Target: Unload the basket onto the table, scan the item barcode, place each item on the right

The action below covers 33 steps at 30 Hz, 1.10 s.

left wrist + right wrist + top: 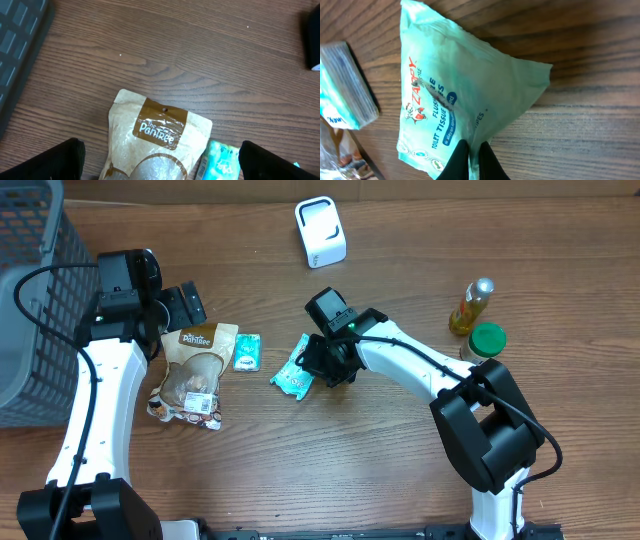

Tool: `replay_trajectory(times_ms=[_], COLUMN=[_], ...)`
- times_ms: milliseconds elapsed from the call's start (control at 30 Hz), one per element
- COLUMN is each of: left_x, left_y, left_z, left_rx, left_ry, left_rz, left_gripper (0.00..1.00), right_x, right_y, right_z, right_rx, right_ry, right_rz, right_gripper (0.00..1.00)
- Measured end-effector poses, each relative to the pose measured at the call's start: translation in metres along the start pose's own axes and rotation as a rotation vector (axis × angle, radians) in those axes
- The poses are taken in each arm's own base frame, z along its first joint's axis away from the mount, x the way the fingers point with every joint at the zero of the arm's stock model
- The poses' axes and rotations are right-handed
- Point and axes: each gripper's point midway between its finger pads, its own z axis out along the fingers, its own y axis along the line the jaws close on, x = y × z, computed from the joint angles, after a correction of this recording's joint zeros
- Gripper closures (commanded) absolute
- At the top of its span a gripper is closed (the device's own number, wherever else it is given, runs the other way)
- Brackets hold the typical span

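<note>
We see a wood-grain table (300, 480), grey basket (30, 300) at upper left; mid-frame our right gripper (472, 157) pinches the teal tissue pack (455, 85), left gripper (161, 160) splayed wide.

Right gripper (473, 150) is pinching the lower edge of the teal Zappy tissue pack (455, 85), jaws pressing together on the film. The pack is lying crumpled on the wooden table (590, 45). A smaller teal packet (345, 85) is sitting just beside it, at frame left.
</note>
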Motion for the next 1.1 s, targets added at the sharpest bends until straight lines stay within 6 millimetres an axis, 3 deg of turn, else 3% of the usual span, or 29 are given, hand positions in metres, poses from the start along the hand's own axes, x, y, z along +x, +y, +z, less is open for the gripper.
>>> replay_trajectory(times_ms=[333, 633, 733, 900, 1100], left_x=[0.000, 0.000, 0.000, 0.000, 0.000], left_y=[0.000, 0.000, 0.000, 0.000, 0.000], left_z=[0.000, 0.000, 0.000, 0.000, 0.000], left_rx=[0.000, 0.000, 0.000, 0.000, 0.000], left_ry=[0.000, 0.000, 0.000, 0.000, 0.000], left_rz=[0.000, 0.000, 0.000, 0.000, 0.000], left_gripper=[0.00, 0.00, 0.00, 0.00, 0.00], right_x=[-0.005, -0.041, -0.043, -0.036, -0.021], right_y=[-0.003, 0.000, 0.004, 0.002, -0.003], right_z=[-0.007, -0.071, -0.084, -0.084, -0.079], right_rx=[0.000, -0.076, -0.089, -0.088, -0.077], right_ry=[-0.013, -0.156, -0.186, -0.153, -0.094], right_rz=[-0.147, -0.280, -0.355, -0.390, -0.301], right_gripper=[0.96, 0.96, 0.96, 0.84, 0.68])
